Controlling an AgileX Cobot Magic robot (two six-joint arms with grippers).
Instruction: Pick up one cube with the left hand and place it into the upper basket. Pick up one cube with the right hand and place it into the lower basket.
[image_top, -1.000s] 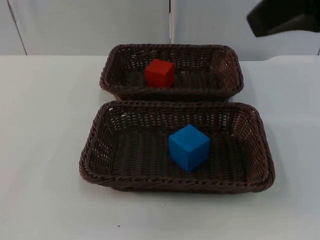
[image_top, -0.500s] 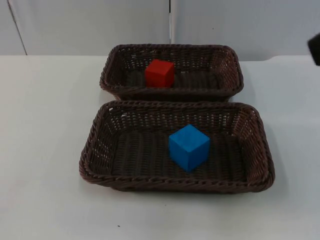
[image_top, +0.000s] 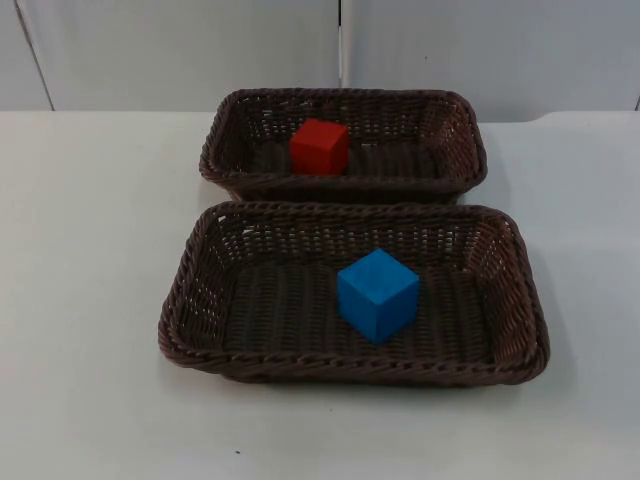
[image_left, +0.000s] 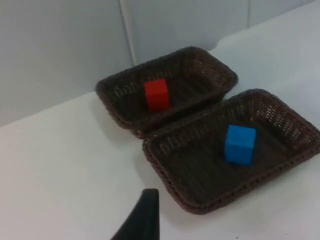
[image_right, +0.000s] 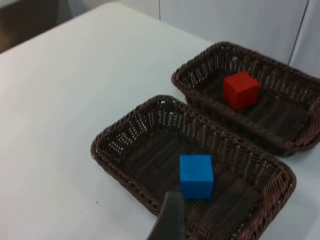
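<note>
A red cube (image_top: 320, 146) rests on the floor of the upper wicker basket (image_top: 345, 95), left of its middle. In the lower wicker basket (image_top: 350, 370) a blue cube (image_top: 377, 293) sits slightly right of centre. The left wrist view takes in the red cube (image_left: 156, 94) and blue cube (image_left: 240, 144) from afar, with my left gripper (image_left: 144, 220) held high and well back over the table to the baskets' left. My right gripper (image_right: 170, 220) hovers high to the baskets' right, well away from the blue cube (image_right: 196, 175). Neither gripper touches anything.
The two dark brown baskets stand side by side with their long rims almost touching. White table (image_top: 90, 300) surrounds them on the left, right and front. The grey partition wall (image_top: 180, 50) rises just behind the upper basket.
The right arm's dark shape at the top view's upper right has slid away to the right and out of that view. Both cubes and both baskets stayed put.
</note>
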